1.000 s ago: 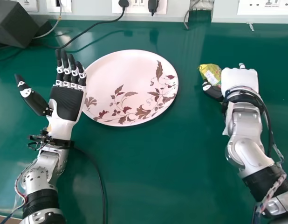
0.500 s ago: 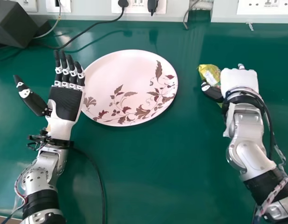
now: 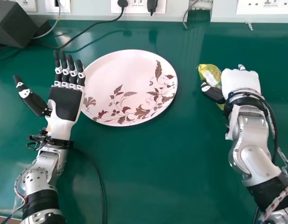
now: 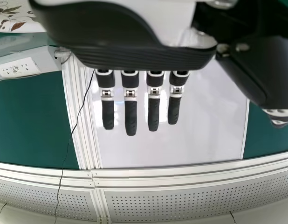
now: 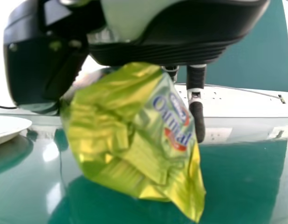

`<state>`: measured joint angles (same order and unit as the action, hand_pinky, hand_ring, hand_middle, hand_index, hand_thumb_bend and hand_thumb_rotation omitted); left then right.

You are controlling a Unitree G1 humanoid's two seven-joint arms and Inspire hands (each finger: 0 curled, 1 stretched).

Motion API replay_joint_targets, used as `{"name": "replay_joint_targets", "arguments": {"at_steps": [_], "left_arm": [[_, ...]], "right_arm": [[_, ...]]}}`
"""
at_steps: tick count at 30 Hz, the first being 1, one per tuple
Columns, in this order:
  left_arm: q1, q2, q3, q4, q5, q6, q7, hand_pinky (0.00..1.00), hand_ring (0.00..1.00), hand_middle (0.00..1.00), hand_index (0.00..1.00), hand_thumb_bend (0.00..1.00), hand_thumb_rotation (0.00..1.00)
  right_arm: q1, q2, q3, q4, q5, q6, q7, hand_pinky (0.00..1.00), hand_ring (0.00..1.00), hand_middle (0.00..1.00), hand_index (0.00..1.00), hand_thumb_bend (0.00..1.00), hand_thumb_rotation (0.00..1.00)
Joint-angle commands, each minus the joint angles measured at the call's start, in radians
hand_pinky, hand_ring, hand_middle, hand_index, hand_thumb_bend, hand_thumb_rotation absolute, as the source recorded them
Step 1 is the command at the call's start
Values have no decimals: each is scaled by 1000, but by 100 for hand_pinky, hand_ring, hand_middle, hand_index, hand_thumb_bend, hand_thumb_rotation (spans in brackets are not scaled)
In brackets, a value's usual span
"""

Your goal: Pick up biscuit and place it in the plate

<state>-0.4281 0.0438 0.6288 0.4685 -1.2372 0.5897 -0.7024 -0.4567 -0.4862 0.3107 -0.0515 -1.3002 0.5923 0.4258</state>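
Gleaming, crumpled wrapper (image 5: pixel 120 135), probably foil

1 line of blue lettering (image 5: pixel 171 122), 1 small brand logo (image 5: pixel 178 107), on the biscuit wrapper (image 5: pixel 111 135), apparently distorted by creases

In the head view: one plate (image 3: pixel 127 77), one biscuit (image 3: pixel 209 73), one table (image 3: pixel 148 177), one box (image 3: pixel 14 25). One left hand (image 3: pixel 65 103) and one right hand (image 3: pixel 240 80), making two in all, with two arms (image 3: pixel 43 170). Along the wall (image 3: pixel 90 9), four socket panels (image 3: pixel 264 6) and two plugs (image 3: pixel 123 3).
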Motion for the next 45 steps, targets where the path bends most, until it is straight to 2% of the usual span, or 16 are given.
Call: {"name": "replay_joint_targets", "arguments": {"at_steps": [1, 11, 17, 27, 33, 41, 45], "left_arm": [[53, -19, 0, 50, 23, -1, -2, 74, 75, 82, 86, 100, 62], [55, -21, 1, 39, 24, -8, 15, 76, 75, 82, 86, 100, 64], [55, -17, -1, 40, 28, -10, 13, 72, 74, 81, 86, 100, 63], [55, -16, -3, 40, 35, -14, 21, 75, 76, 83, 86, 100, 62], [56, -14, -2, 43, 32, -8, 12, 73, 72, 80, 85, 100, 61], [61, -18, -2, 35, 33, -13, 17, 78, 72, 84, 88, 100, 64], [60, -14, -4, 41, 34, -9, 11, 75, 72, 82, 87, 100, 67]], "right_arm": [[9, -12, -12, -31, -11, -6, 4, 35, 45, 49, 54, 47, 0], [16, -18, -24, -100, -32, -4, 52, 35, 46, 50, 54, 47, 0], [21, -14, -33, -152, -51, -10, 80, 36, 46, 50, 54, 47, 0], [22, 10, -52, -243, -75, -27, 115, 36, 45, 49, 53, 47, 0], [18, 25, -59, -279, -91, -51, 113, 36, 45, 49, 53, 47, 0], [-1, 48, -66, -304, -113, -80, 138, 36, 46, 49, 53, 47, 0], [-17, 57, -65, -311, -138, -100, 161, 36, 46, 49, 53, 47, 0]]}}
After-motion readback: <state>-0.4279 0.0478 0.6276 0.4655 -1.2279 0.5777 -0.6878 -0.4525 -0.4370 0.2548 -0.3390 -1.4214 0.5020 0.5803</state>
